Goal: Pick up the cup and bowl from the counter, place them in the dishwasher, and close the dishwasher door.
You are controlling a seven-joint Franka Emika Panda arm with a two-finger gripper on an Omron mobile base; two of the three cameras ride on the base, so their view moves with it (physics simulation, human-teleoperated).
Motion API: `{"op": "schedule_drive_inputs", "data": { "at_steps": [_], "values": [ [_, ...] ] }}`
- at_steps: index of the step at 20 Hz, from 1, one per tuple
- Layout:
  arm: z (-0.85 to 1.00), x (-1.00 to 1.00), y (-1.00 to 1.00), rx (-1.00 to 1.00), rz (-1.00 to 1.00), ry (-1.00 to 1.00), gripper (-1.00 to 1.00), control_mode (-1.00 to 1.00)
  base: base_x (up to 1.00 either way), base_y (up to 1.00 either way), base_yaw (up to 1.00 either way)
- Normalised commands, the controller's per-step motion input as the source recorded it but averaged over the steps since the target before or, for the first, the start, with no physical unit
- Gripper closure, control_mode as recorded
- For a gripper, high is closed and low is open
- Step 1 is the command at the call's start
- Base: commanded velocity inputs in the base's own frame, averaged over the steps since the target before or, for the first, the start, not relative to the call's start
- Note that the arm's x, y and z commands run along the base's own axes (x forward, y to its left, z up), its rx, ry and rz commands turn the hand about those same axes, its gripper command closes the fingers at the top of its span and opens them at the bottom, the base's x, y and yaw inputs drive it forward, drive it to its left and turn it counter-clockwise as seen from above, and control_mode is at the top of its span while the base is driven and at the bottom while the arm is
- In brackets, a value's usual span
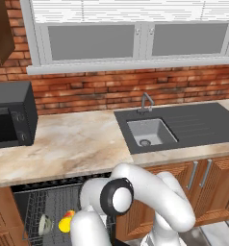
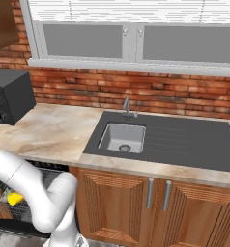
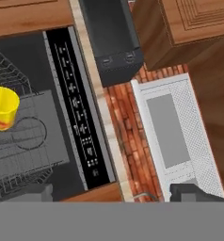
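The dishwasher (image 1: pixel 34 202) under the counter (image 1: pixel 73 144) stands open, with its grey wire rack (image 3: pixel 24 150) showing. The yellow cup (image 3: pixel 2 109) with its red-orange mark rests in the rack, also seen as the cup (image 1: pixel 66 222) and the cup (image 2: pixel 14 198). To its left in the rack sits the pale bowl (image 1: pixel 45 224), tipped on its side. My hand points forward, towards the counter's edge and the wall behind it; the cup lies at the left edge of the hand view. My gripper is open and holds nothing. My arm (image 1: pixel 135 202) hides the dishwasher door.
A black microwave (image 1: pixel 10 115) stands on the counter's left. The dark sink (image 1: pixel 150 132) with its faucet (image 1: pixel 145 102) and drainboard is to the right. Wooden cabinet doors (image 2: pixel 136 202) flank the dishwasher. The dishwasher's black control strip (image 3: pixel 78 117) runs beside the counter edge.
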Motion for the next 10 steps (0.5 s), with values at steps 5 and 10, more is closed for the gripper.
{"op": "schedule_drive_inputs", "data": {
  "at_steps": [5, 10],
  "values": [
    [-0.36, 0.02, 0.0, -0.07, 0.05, -0.08, -1.0, -1.0, 0.0, 0.0, 0.0],
    [-0.24, 0.1, 0.0, 0.0, 0.03, -0.1, -1.0, -1.0, 0.0, 0.0, 0.0]
  ]
}}
